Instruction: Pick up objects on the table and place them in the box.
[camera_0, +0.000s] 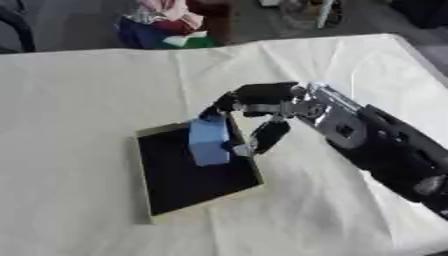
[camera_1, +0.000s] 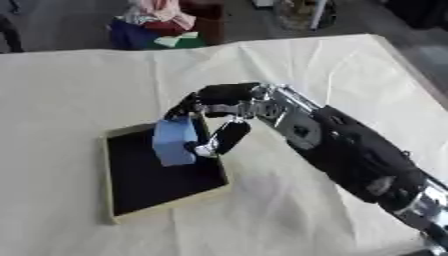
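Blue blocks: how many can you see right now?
1. The blue block is pinched in the right hand, above the box at its far right side. None shows on the cloth; the arm could hide some.

Blue object (camera_0: 208, 141) blurred — perhaps boxy.

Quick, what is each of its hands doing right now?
Right hand: fingers closed on a blue block, over the box.
Left hand: not in view.

A pale cloth (camera_0: 87, 100) covers the table — beyond it (far edge) lies a heap of coloured fabric (camera_0: 166, 22).
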